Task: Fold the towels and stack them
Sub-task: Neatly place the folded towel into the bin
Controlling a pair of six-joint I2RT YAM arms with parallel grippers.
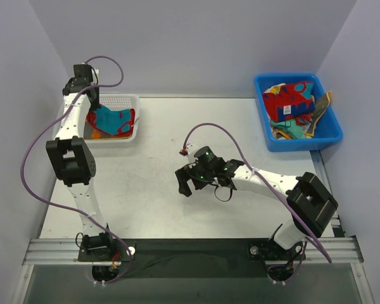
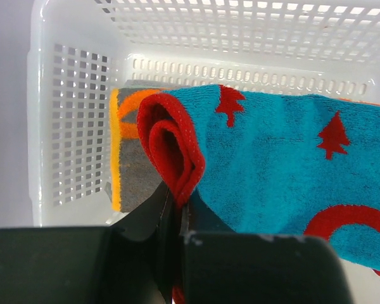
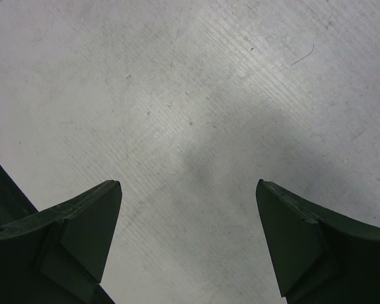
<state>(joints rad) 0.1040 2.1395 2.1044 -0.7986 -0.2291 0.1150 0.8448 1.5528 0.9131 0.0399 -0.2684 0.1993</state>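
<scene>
Setting: pale lavender walls, scuffed light-grey table (image 1: 152,190), nothing fancy.
Top view, left side: the left gripper (image 1: 93,101) is over the white mesh basket (image 1: 132,100) in the far left corner. The teal-and-red towel (image 1: 111,119) hangs from it down into the basket.
Top view, right side: the right gripper (image 1: 188,188) sits mid-table, well apart from the blue bin (image 1: 329,132) where more towels (image 1: 292,101) are piled.
Left wrist view: jaws pinched tight on that towel's rolled red hem. A folded grey-and-orange towel (image 2: 136,174) lies underneath on the basket floor.
Towel direction: long axis runs along the basket's long side, pinched end at the left, free end trailing right.
Right wrist view: fingers spread wide, holding nothing, just bare table below.
Step, my guess: stacking this one onto the grey-and-orange one.
How I'd do it: lower until the cloth lies flat, line its edges up with the towel below, then let go. That rolled hem looks like it could flop open otherwise.
</scene>
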